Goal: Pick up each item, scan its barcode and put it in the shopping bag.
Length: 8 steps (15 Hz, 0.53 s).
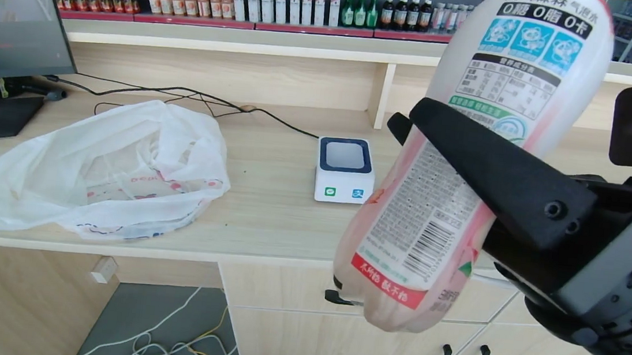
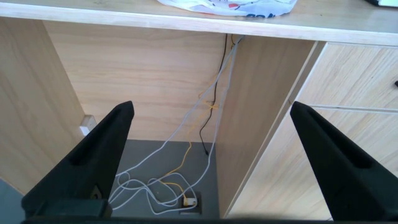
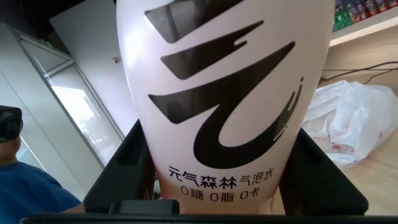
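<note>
Store tabletop (image 1: 268, 196) holds scanner (image 1: 344, 170) and seemingly empty bag (image 1: 114, 169); right claw (image 3: 217, 186) grips bottle (image 1: 512, 63), scan and bagging likely pending; left claw (image 2: 211, 112) open.

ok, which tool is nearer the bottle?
Right. The right tool is shut on the bottle, holding it up just right of the scanner. The left tool hangs open in front of the counter, facing the cables under it.

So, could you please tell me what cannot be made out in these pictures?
Bottle top: cut off by the head view's upper edge.
Shopping bag bottom: hidden by its crumpled folds, head view.
Right claw, far finger: behind the bottle, head view.
Shelf bottles, labels: too small, head view.
</note>
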Tool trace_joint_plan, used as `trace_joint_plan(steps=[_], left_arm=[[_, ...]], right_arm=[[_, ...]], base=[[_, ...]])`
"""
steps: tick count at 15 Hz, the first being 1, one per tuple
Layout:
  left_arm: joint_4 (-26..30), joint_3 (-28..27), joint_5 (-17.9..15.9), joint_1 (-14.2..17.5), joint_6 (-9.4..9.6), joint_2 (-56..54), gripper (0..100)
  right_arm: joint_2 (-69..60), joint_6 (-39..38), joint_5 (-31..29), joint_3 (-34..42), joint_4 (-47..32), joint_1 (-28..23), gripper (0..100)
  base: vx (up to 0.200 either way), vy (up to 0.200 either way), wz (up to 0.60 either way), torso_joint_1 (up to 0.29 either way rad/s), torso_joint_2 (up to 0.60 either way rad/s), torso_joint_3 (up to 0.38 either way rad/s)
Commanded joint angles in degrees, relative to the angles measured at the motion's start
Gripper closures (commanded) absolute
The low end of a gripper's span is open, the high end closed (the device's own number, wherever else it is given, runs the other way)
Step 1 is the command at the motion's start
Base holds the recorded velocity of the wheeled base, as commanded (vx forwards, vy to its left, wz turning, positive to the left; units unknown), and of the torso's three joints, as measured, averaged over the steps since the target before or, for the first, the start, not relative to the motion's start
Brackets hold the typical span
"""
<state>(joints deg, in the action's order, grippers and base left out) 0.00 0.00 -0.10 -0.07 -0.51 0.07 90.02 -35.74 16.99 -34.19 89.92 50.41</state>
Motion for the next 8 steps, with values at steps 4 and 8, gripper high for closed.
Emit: trace_joint_plan(steps=[4, 8], left_arm=[[0.0, 0.0, 0.0, 0.0, -0.02, 0.0, 0], [0.0, 0.0, 0.0, 0.0, -0.02, 0.0, 0]], right_arm=[[0.8, -0.3, 0.1, -2.9, 0.1, 2.2, 100], [2.6, -0.2, 0.1, -5.4, 0.1, 3.8, 100]], base=[[0.000, 0.000, 0.00, 0.000, 0.00, 0.000], [0.000, 0.000, 0.00, 0.000, 0.00, 0.000]])
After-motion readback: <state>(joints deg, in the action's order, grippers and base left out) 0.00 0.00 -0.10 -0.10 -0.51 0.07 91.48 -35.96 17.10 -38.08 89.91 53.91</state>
